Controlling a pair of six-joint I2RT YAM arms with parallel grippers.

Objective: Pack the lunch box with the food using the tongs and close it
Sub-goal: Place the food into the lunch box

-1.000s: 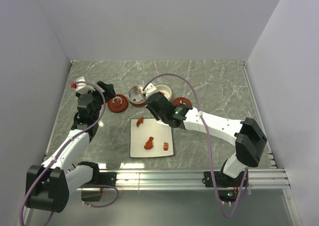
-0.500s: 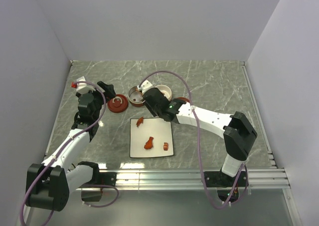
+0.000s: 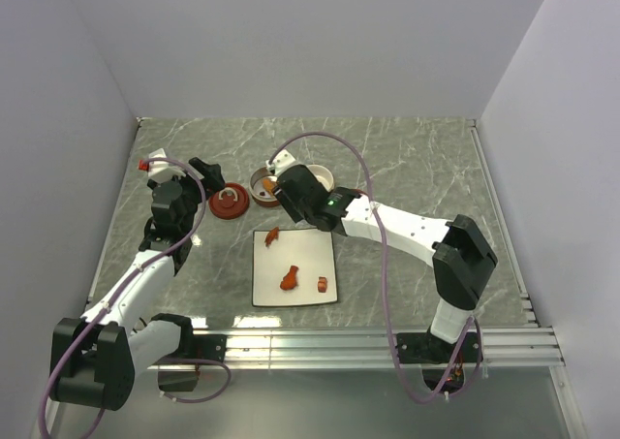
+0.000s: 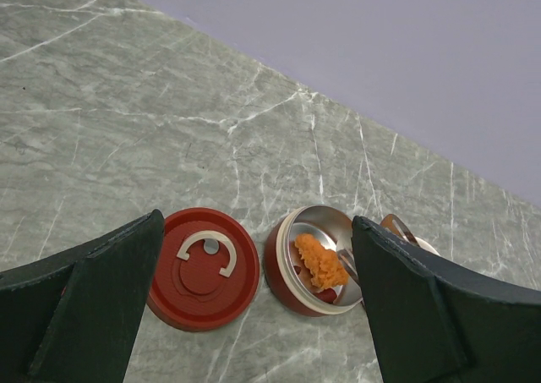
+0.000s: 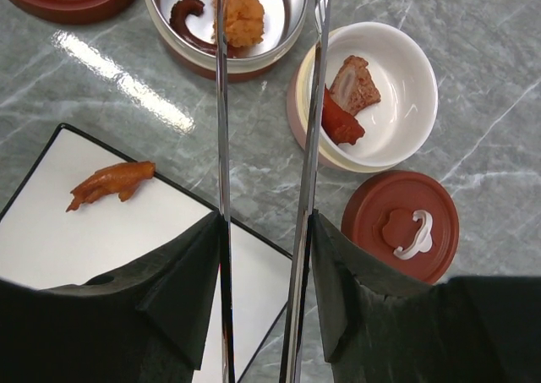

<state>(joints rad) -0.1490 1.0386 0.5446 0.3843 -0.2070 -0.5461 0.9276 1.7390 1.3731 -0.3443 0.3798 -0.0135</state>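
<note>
My right gripper (image 5: 264, 231) is shut on the tongs (image 5: 222, 146), whose two slim arms stand spread apart. Their tips reach over a steel-lined red bowl (image 5: 161, 15) of the lunch box. An orange piece of food (image 5: 243, 15) and a dark curled strip (image 5: 188, 24) lie in that bowl. Beside it, a white bowl (image 5: 406, 79) holds a pinkish piece (image 5: 351, 83) and a red one. The white plate (image 3: 294, 255) carries three more pieces, one an orange strip (image 5: 110, 183). My left gripper (image 4: 254, 315) is open, hovering near the steel bowl (image 4: 283, 256) and holding nothing.
Two round red lids with white handles lie on the marble table. One lid (image 3: 229, 203) is left of the steel bowl, the other (image 5: 401, 227) is beside the white bowl. Grey walls close off the back and both sides. A metal rail (image 3: 320, 344) runs along the near edge.
My right arm has moved slightly farther out over the steel bowl. The tongs' arms have spread, and the orange piece now lies in that bowl. The left arm has not moved.
</note>
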